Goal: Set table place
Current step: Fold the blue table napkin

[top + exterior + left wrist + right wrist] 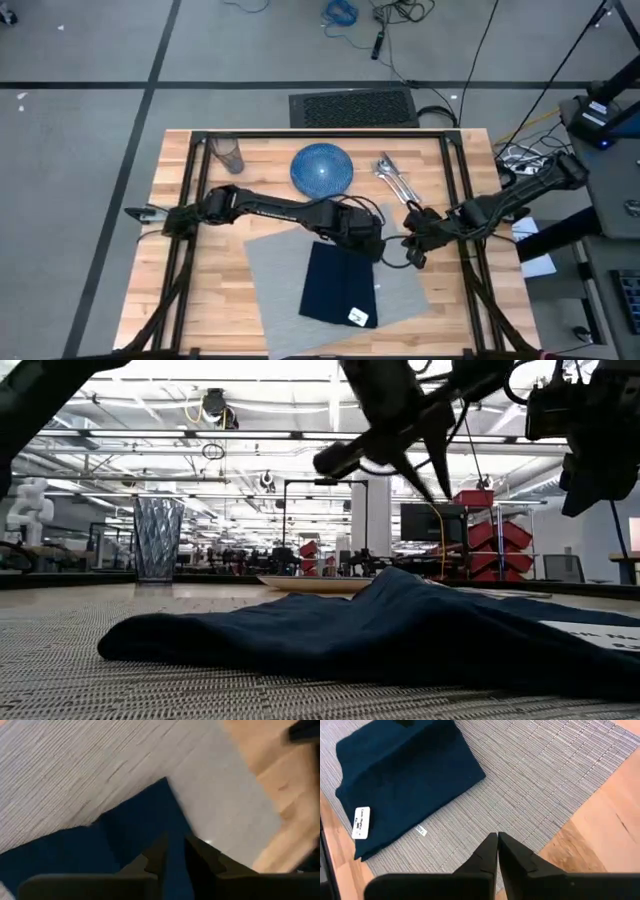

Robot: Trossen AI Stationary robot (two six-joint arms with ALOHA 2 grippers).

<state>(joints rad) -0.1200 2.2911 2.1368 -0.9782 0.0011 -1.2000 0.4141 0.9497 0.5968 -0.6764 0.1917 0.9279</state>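
- One wooden table (pixel 200 270) carries the whole setting.
- Grey placemat (pixel 275 280) lies near the front, navy napkin (pixel 340 283) folded on it.
- Blue plate (pixel 322 167), glass (pixel 229 154) and cutlery (pixel 393 177) sit behind.
- Left gripper (pixel 372 240) above the napkin's far edge, fingers narrowly parted.
- Right gripper (pixel 412 237) beside it, fingers together.

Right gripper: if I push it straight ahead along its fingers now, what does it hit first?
Probably the grey placemat: the right gripper, fingers shut, points down at bare weave beside the navy napkin. Depth is uncertain.
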